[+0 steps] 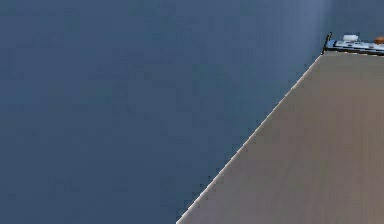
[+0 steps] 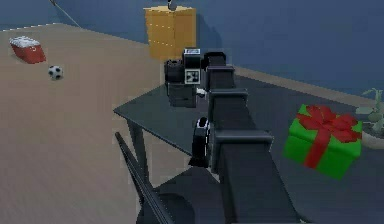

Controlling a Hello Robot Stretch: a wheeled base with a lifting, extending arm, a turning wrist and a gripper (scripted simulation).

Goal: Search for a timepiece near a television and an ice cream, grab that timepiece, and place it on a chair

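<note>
**While the arm reaches over the tabletop: timepiece not located**

As seen to the arm side, a red box-like thing lies far left on the floor, with a black-and-white ball near it. At the bottom, left of middle, a dark frame stands by the near corner of the tabletop. It may be a chair, but that is not certain. Beyond the tabletop's far side stands an orange box with a small dark thing on top, too small to name.

The tool sits at the far end of the arm, dark against the dark tabletop. I cannot tell whether it is open or closed, nor whether it holds anything. Right of the arm, a green gift box with a red ribbon stands on the tabletop. A pale plant is at the far right.

Forward view: blue wall on the left, and dark furniture at the far right carrying small pale things too small to tell.

Timepiece: position cannot be told, since no shape here can be named as one.

Handling, as a judgement:
- It is likely light and rigid.
- The face is probably glass, so fragile.
- The casing is probably smooth and may slip.
- Best to take it across the casing's sides, low, never on the face.
- If it is a wristwatch, take it across the band.
</note>
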